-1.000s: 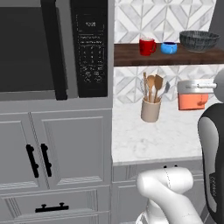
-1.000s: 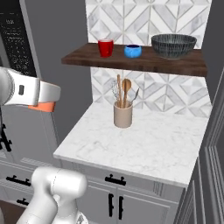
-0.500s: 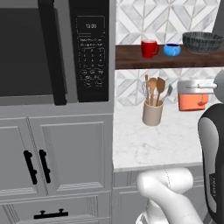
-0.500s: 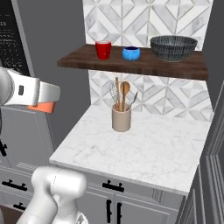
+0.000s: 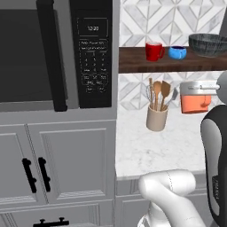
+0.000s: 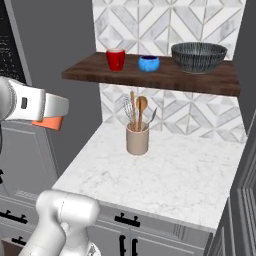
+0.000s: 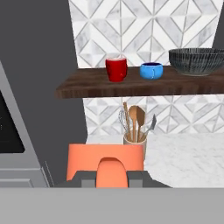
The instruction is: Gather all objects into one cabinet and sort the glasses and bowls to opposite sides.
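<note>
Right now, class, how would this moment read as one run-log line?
gripper: shut on orange mug, carried | shelf: red mug, blue bowl, dark bowl | counter: utensil holder

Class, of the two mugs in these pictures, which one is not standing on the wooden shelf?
The orange mug: the gripper holds it in the air, while the red mug stands on the dark wooden shelf.

red mug [image 5: 153, 51] | blue bowl [image 5: 177, 52] | dk grey ribbed bowl [image 5: 208, 44] | orange mug [image 7: 105, 162] | dk brown shelf [image 6: 150, 76]

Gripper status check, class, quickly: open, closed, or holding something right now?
Gripper: closed on the orange mug, carried in the air short of the shelf.
</note>
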